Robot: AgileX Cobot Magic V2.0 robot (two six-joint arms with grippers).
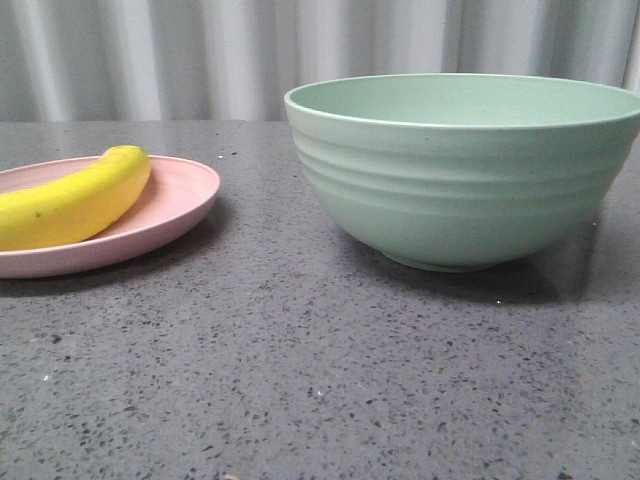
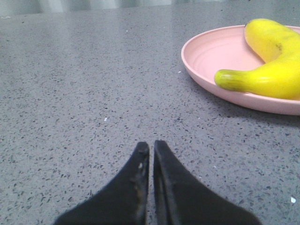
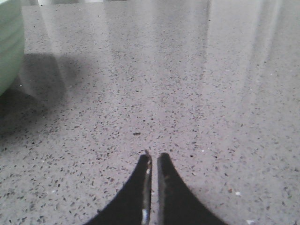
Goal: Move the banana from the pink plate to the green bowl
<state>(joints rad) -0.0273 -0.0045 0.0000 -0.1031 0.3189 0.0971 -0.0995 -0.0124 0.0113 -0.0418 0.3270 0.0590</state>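
Observation:
The yellow banana (image 1: 75, 197) lies on the pink plate (image 1: 185, 195) at the left of the front view. The pale green ridged bowl (image 1: 465, 175) stands to its right and looks empty. Neither gripper shows in the front view. In the left wrist view my left gripper (image 2: 151, 144) is shut and empty, low over the table, apart from the plate (image 2: 211, 54) and the banana (image 2: 272, 70). In the right wrist view my right gripper (image 3: 154, 157) is shut and empty over bare table, with the bowl's side (image 3: 9, 42) at the frame's edge.
The speckled grey tabletop (image 1: 300, 380) runs toward the front. A pale corrugated wall (image 1: 200, 50) stands behind the table.

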